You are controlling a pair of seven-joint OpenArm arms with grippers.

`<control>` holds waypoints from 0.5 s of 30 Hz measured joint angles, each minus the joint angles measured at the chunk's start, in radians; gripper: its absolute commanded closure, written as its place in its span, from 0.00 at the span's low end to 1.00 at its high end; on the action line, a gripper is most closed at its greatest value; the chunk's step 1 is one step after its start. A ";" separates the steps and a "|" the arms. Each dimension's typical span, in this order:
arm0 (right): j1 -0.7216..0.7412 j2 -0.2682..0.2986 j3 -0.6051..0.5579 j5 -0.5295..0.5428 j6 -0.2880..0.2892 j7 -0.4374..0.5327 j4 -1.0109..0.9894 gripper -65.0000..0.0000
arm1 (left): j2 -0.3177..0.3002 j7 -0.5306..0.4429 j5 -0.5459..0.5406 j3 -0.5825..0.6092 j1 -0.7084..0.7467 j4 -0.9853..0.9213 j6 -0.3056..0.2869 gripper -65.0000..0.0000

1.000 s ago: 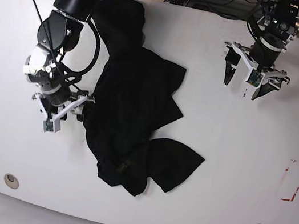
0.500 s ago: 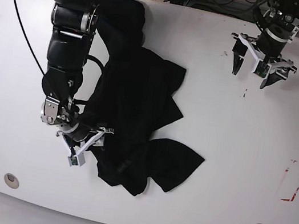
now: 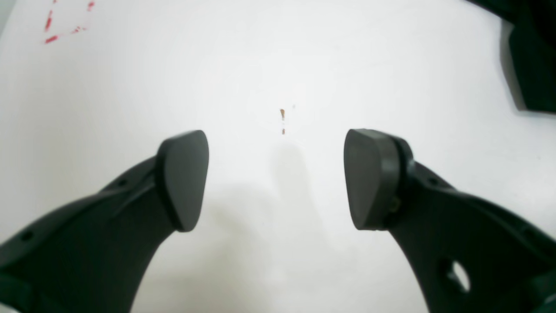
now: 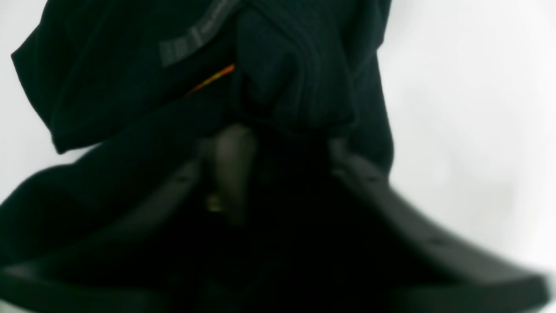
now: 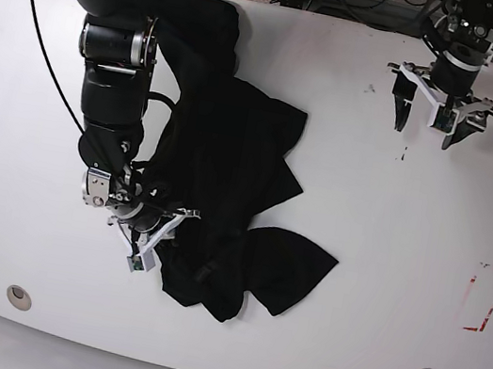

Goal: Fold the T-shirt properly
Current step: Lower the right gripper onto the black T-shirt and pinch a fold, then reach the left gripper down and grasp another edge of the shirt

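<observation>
In the base view, the right gripper (image 5: 164, 232) sits at the lower left edge of the T-shirt (image 5: 224, 176), low against the table (image 5: 385, 266). The right wrist view is blurred; black cloth lies between and over the fingers (image 4: 228, 174), with an orange sliver of print (image 4: 211, 78) and a grey label strip (image 4: 193, 41) visible, but whether the jaws are clamped on the cloth cannot be told. The T-shirt lies crumpled left of centre, running from the far edge down to a bunched lower end. A red outlined mark (image 5: 484, 298) is on the table at right. The left gripper (image 5: 437, 113) hangs at upper right, well apart from the T-shirt, jaws spread wide, nothing between the pads (image 3: 184, 178).
</observation>
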 measured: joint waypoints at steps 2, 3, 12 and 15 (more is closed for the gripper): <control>-0.002 -0.003 -0.001 0.000 0.000 -0.005 0.000 1.00 | 0.000 0.000 0.000 -0.002 0.000 0.000 0.000 0.31; -0.002 -0.004 -0.001 0.000 0.000 -0.007 0.000 1.00 | 0.000 0.002 0.000 -0.002 0.000 0.000 0.000 0.31; -0.072 0.017 0.000 0.002 0.003 -0.307 0.400 1.00 | -0.002 0.008 0.000 0.003 -0.039 -0.005 -0.004 0.30; -0.089 0.027 0.000 0.000 0.000 -0.404 0.599 1.00 | -0.003 0.007 -0.001 0.021 -0.085 -0.011 0.002 0.29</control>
